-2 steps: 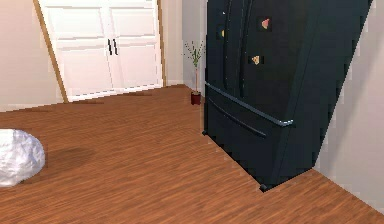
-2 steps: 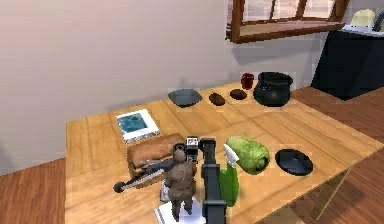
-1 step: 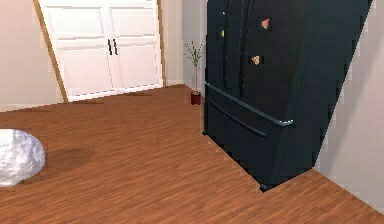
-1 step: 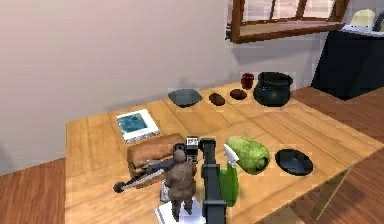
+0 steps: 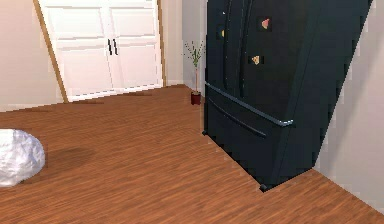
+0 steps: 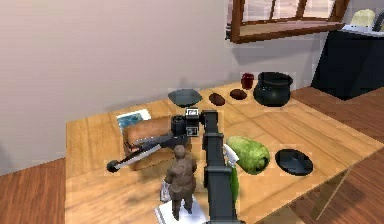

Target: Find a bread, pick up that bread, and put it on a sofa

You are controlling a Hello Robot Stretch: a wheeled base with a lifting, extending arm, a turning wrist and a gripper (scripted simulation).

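Statuette (image 6: 180, 180): brown figure, upright on a white sheet (image 6: 163, 214) at the near edge of the wooden table (image 6: 90, 140), just left of the arm (image 6: 215, 175).
Gripper (image 6: 128, 157): points left, low over the tabletop; its opening cannot be told, nor whether it holds anything.
Brown loaf (image 6: 148, 130): lies on the table at or behind the gripper; contact cannot be told.
Other table items: green lump (image 6: 250, 153), dark disc (image 6: 293, 161), dark pot (image 6: 272, 88), grey bowl (image 6: 184, 96).
Forward view: dark fridge (image 5: 260, 80), white double doors (image 5: 105, 45), potted plant (image 5: 195, 70).
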